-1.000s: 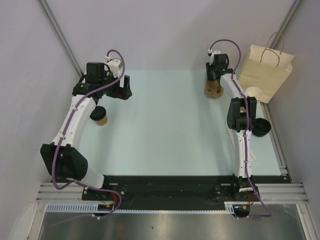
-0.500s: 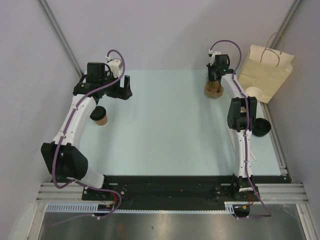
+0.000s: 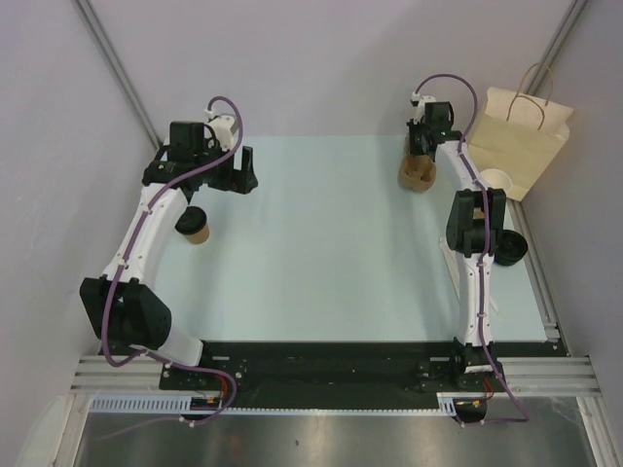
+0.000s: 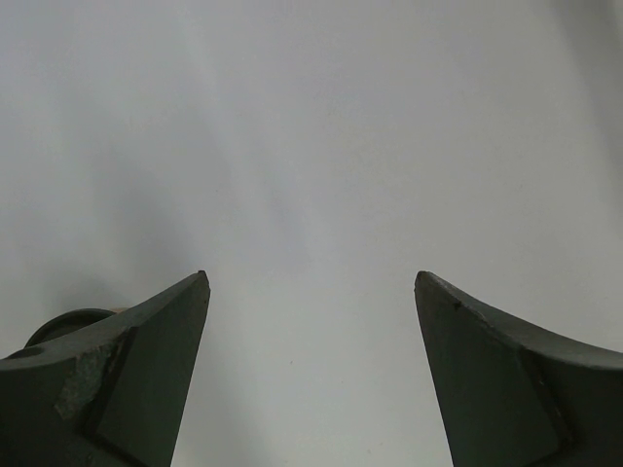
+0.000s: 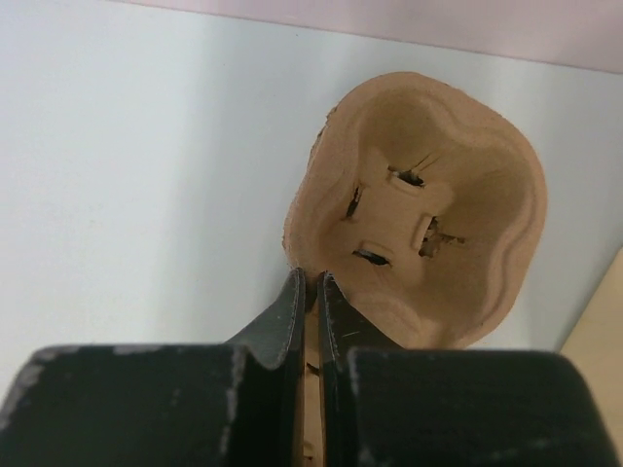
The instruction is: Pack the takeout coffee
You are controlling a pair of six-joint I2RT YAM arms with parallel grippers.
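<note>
Two arms: bases at the near edge of the table (image 3: pixel 321 253), one reaching up each side.
Black round lid (image 3: pixel 507 247): on the table at the right, partly behind the right arm.
Dark-topped kraft cup (image 3: pixel 195 225): upright on the left, just beside the left forearm.
Open kraft cup (image 3: pixel 494 181): upright, white inside showing, at the foot of the paper bag, close to the right arm.
Pulp cup carrier (image 5: pixel 438 224): far right of the table, its middle pinched.
Left gripper (image 4: pixel 311 277): fingers spread wide over bare table, grasping nothing.
Right gripper (image 5: pixel 311 277): fingers clenched on the carrier's rim.
Paper bag (image 3: pixel 516 141): standing in the far right corner.
</note>
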